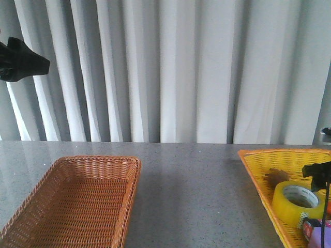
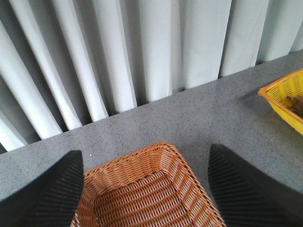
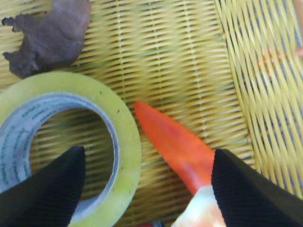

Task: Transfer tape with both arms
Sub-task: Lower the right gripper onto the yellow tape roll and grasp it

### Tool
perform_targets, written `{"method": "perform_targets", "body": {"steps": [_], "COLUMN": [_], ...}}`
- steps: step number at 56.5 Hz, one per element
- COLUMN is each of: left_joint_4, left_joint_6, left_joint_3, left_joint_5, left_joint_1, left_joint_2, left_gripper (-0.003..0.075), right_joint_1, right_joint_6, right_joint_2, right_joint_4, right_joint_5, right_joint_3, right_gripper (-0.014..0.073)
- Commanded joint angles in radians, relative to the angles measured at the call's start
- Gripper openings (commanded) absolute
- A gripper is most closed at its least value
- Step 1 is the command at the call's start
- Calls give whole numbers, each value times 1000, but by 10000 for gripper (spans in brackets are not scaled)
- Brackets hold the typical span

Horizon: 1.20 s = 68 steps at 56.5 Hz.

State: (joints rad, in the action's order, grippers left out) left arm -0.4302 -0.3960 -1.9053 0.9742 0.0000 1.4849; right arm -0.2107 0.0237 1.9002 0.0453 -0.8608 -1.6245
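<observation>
Grey counter [image 1: 196,181] before white curtains [image 1: 170,67]. The left claw [image 2: 144,189] hangs over the near end of the empty orange wicker basket [image 1: 77,201], its ridged fingers [image 2: 246,189] spread wide, gripping nothing. Right of that basket, well apart, the yellow basket [image 1: 253,165] contains the tape [image 1: 296,202], lying flat, a brown animal figure [image 3: 52,35] behind it and an orange pointed object [image 3: 173,142] just beside it. The right claw [image 3: 147,189] hovers over the tape, fingers wide apart, empty.
</observation>
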Motion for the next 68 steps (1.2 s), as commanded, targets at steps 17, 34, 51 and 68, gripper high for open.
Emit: {"method": "perform_targets", "body": {"steps": [17, 34, 51, 68], "left_joint_4": [-20, -20, -20, -20], "left_joint_6": [19, 19, 19, 19], "left_joint_3": [-29, -29, -29, -29], "left_joint_5": [-68, -65, -61, -60], "left_joint_1": [0, 0, 0, 0], "left_joint_2": [-36, -36, -36, -36], "left_gripper": [522, 522, 522, 522], "right_joint_1": [-2, -2, -2, 2], "right_joint_6": [-69, -148, -196, -271], "right_joint_2": [89, 170, 185, 140], "right_joint_4": [-28, -91, -117, -280], "right_joint_5": [-8, -60, -103, -218], "right_joint_3": [-156, -247, -251, -462], "right_gripper": [521, 357, 76, -5]}}
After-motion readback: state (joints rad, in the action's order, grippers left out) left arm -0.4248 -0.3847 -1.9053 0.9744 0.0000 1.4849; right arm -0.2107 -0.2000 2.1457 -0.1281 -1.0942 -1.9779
